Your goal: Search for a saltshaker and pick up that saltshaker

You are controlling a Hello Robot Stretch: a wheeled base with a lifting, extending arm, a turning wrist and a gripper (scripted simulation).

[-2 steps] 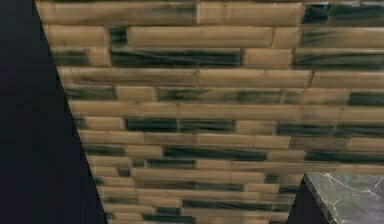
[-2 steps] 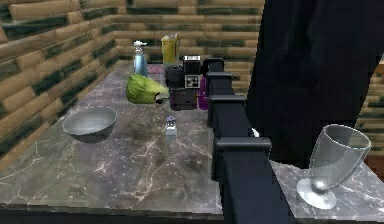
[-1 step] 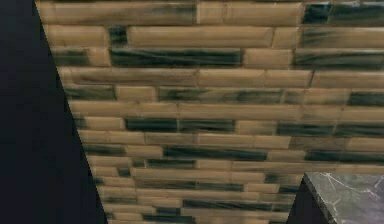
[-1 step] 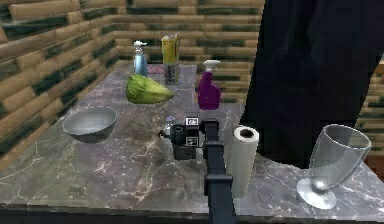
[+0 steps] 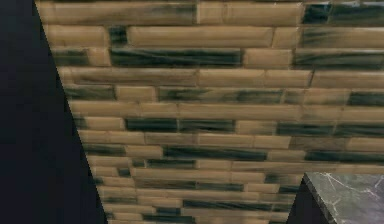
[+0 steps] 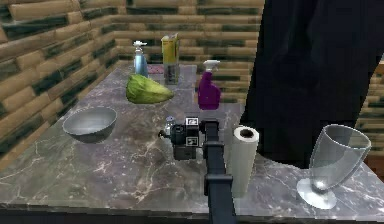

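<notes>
One hand [image 6: 170, 130], one bowl [image 6: 90, 123], one glass [image 6: 333, 165]

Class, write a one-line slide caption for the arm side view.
Robot hand over a marble counter, among a metal bowl, lettuce, spray bottle, paper roll and glass.

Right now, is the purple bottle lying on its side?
No, the purple bottle stands upright on the counter, just right of the lettuce.

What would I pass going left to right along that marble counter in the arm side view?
Metal bowl → green leafy vegetable → purple spray bottle → white paper roll → clear glass.
</notes>
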